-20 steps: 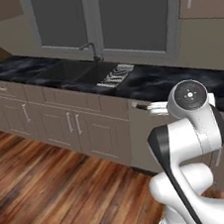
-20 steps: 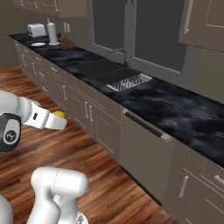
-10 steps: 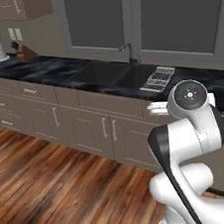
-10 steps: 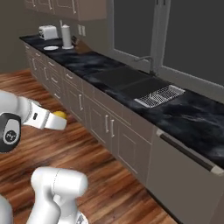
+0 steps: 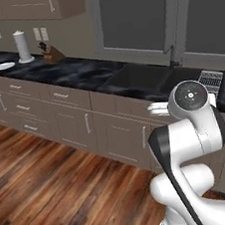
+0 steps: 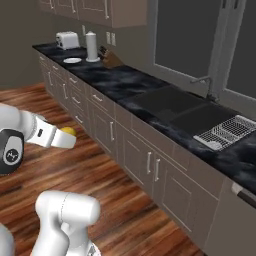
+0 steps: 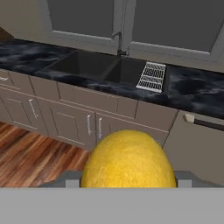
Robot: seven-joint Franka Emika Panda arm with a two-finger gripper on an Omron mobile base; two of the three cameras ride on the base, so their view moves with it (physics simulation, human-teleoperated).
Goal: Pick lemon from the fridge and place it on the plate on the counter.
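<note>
We see the long black marbled stone counter (image 6: 125, 82) over taupe cabinets running past a dark double sink (image 7: 100, 65). Far along it, the small round white plate (image 5: 4, 66) lies beside a tall white cylinder (image 5: 23, 46). Our gripper (image 6: 66, 137) is clamped on the small yellow lemon (image 7: 127, 161), well apart from the plate.

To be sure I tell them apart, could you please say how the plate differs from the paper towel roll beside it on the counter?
The plate lies flat and low on the counter; the paper towel roll stands upright and tall. The plate is a wide, thin disc; the roll is a narrow cylinder. The plate sits nearer the counter's front edge, the roll further back. Both are whitish.
</note>
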